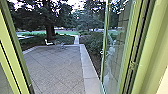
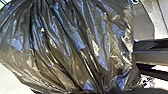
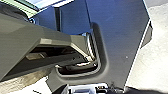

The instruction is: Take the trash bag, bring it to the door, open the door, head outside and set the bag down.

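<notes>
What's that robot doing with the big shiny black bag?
It's taking out the trash! The trash bag is right up close to the robot's left wrist, so that arm is probably carrying it. The robot is at an open glass door, looking out at a paved yard with trees beyond. It doesn't look like the bag has been put down out there yet.

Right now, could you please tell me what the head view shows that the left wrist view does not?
Head view: the green door frame, a glass pane, the paved yard, bushes and trees.
Left wrist view: the black bag, creased and shiny, beside the robot's dark bar.
Shared: nothing I can match with certainty.
</notes>
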### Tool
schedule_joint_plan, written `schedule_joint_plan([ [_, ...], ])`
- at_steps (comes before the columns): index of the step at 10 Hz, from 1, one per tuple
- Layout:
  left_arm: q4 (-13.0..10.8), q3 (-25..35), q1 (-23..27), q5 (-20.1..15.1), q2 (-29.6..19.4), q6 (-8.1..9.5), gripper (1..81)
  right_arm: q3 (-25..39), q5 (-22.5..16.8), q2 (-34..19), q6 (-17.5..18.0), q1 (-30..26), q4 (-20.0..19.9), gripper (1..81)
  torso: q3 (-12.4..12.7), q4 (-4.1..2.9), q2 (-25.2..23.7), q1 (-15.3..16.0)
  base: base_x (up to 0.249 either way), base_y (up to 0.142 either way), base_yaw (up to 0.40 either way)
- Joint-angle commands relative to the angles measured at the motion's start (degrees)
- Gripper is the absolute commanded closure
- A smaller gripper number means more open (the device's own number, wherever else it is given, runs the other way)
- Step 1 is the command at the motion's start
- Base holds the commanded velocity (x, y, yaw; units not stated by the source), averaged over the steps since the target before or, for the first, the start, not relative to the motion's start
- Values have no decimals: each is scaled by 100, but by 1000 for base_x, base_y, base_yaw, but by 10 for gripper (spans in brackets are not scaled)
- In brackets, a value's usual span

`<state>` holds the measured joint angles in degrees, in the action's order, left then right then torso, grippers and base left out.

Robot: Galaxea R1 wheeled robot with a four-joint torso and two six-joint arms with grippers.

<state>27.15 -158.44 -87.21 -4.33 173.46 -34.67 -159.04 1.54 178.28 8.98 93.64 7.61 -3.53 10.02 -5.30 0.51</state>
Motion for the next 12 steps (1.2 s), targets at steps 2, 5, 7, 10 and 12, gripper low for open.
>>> schedule_joint_plan([
  [2,19,-12,305,-385,-4,-22,811,85,-329,123,-63,-235,74,10,0,0,0,0,0,0,0],
  [5,19,-12,305,-367,-4,-22,811,85,-330,132,-63,-244,74,10,0,0,0,0,0,0,0],
  [7,27,-12,305,-349,-4,-22,811,85,-338,132,-63,-244,74,10,0,0,-2,-6,82,0,0],
  [10,27,-12,305,-349,-4,-22,811,85,-347,132,-63,-244,74,10,2,0,-4,-6,92,0,0],
  [12,10,-12,305,-350,5,-22,811,85,-347,124,-63,-244,74,10,2,0,-4,-11,94,0,0],
])
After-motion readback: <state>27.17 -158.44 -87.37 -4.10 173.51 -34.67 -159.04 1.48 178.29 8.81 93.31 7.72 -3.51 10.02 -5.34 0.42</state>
